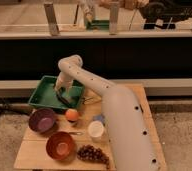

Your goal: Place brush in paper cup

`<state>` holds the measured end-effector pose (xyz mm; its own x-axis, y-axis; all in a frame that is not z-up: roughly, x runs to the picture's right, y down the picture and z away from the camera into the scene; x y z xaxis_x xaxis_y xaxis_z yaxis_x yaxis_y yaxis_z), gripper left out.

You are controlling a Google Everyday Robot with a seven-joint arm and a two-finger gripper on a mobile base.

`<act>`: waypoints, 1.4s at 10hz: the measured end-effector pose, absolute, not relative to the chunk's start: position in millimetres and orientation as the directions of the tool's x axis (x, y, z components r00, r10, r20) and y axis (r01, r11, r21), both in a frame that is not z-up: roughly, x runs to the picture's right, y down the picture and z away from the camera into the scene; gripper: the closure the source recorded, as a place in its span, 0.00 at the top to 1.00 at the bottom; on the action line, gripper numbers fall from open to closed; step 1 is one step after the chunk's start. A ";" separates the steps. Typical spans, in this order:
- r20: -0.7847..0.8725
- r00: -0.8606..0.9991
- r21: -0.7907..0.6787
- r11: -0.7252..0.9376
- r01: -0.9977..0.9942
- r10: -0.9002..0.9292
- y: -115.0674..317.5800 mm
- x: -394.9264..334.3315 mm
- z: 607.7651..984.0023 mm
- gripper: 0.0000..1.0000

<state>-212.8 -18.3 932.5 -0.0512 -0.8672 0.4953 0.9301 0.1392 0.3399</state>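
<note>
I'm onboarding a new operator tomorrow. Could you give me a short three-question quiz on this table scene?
1. Short answer: which bowl lies nearest the grapes?
2. True or false: the brush already stands in the paper cup.
3. Multiple choice: the gripper hangs over (A) the grapes, (B) the green tray, (C) the paper cup.

Key: 1, the orange bowl. 2, false: the brush lies in the green tray. 3, B.
</note>
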 end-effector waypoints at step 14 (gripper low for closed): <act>0.474 -0.303 0.381 -0.118 0.917 -0.827 16.7 -251.8 950.4 0.80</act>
<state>-251.8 16.7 950.4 -0.3034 -0.8267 0.4739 0.9169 -0.1179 0.3813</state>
